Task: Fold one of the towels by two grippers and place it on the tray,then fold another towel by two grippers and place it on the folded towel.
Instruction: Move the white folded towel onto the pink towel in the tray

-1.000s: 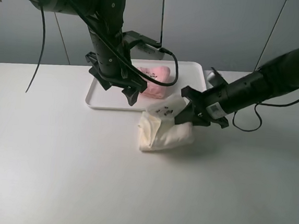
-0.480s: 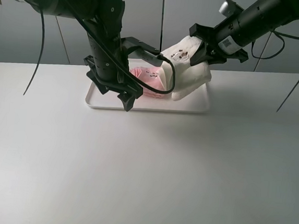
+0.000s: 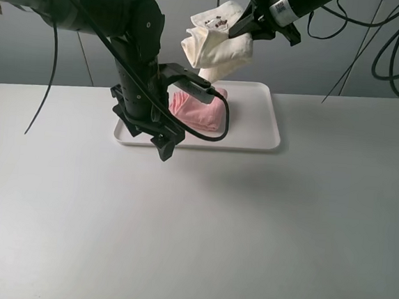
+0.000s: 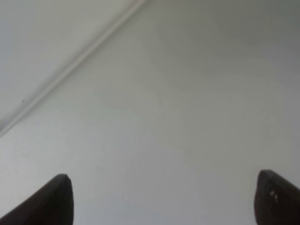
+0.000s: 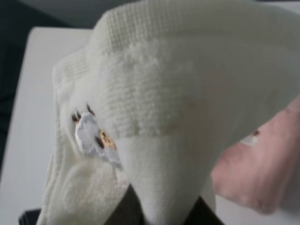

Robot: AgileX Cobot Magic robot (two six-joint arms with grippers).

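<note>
A folded pink towel (image 3: 199, 112) lies on the white tray (image 3: 260, 130) at the back of the table. My right gripper (image 3: 246, 26) is shut on a folded cream towel (image 3: 215, 44) and holds it high in the air above the tray and the pink towel. In the right wrist view the cream towel (image 5: 159, 108) fills the frame, and the pink towel (image 5: 260, 173) shows below it. My left gripper (image 3: 165, 145) is open and empty, low over the table at the tray's front edge. Its dark fingertips (image 4: 58, 199) stand wide apart.
The left arm (image 3: 146, 82) stands in front of the tray's left half and hides part of it. The tray's edge (image 4: 70, 70) crosses the left wrist view. Cables (image 3: 397, 48) hang at the back right. The white table (image 3: 213, 228) spreads in front.
My right gripper has lifted the cream towel off the table, carried it back over the tray, and now holds it higher and further left. The left gripper has shifted slightly left.
</note>
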